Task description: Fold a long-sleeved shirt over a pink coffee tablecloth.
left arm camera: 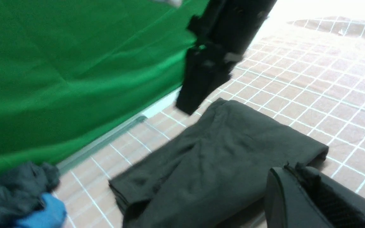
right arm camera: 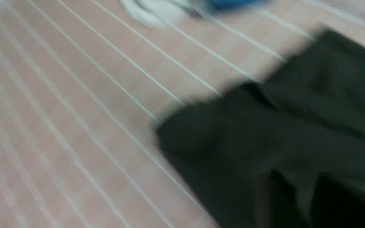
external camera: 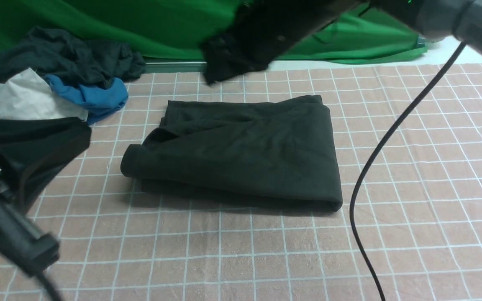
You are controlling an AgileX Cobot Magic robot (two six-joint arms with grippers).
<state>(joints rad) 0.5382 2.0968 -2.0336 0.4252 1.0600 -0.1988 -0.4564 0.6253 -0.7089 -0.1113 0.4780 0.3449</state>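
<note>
Black long-sleeved shirt (external camera: 241,146) on a dusty-pink, white-gridded tablecloth (external camera: 412,200); green backdrop (external camera: 140,25); black, blue and white garments (external camera: 57,79).

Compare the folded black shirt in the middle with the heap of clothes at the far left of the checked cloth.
The black long-sleeved shirt lies flat, folded into a rough rectangle; the heap of black, blue and white garments is crumpled and unfolded. The shirt is one colour; the heap mixes three. The shirt sits mid-cloth; the heap sits at the far left, by the green backdrop. Both rest on the pink gridded tablecloth.
</note>
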